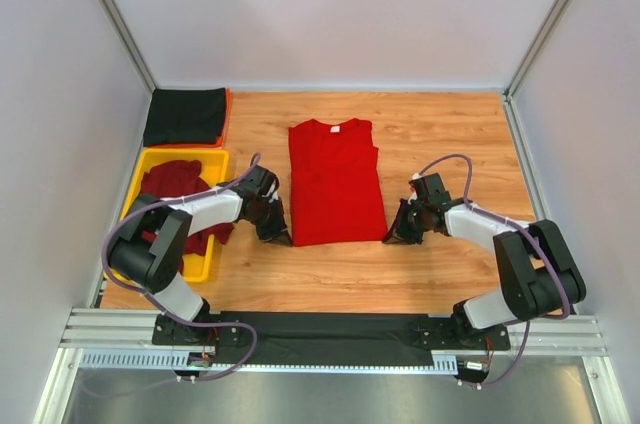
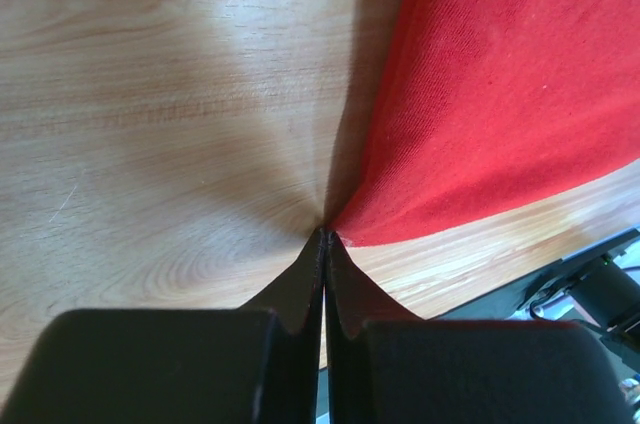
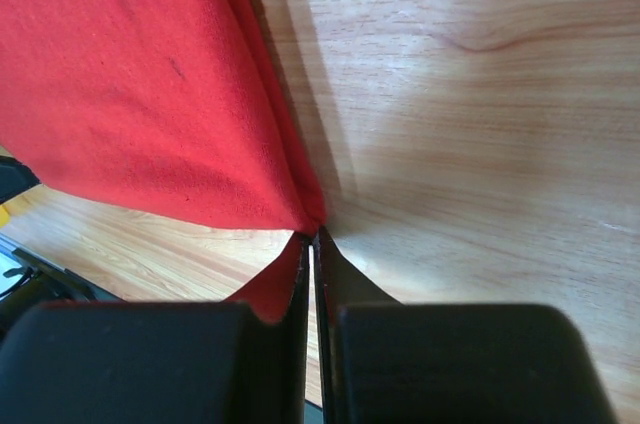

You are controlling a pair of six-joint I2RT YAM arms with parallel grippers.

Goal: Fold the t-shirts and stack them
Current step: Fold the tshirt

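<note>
Red t-shirt [image 1: 335, 184] lies flat on the surface [image 1: 440, 124], both pincers clamped on its near corners.
The left pincer [image 1: 283, 238] and right pincer [image 1: 390, 238] are fully closed on the hem corners, seen close only from the wrists. Only the overhead view shows the black t-shirt [image 1: 185, 116] far left and the maroon t-shirt [image 1: 175, 179] crumpled in the yellow tray [image 1: 205, 264], part-hidden by the left arm.

**Camera arrangement: one overhead, two wrist views.**
You look down from above and behind the arm bases over the whole desk [image 1: 440, 144]. Each wrist camera sits close over the wood, sighting along the left end effector [image 2: 325, 236] or right end effector [image 3: 313, 236]. All three share the near corners of the red t-shirt [image 1: 335, 184].
</note>
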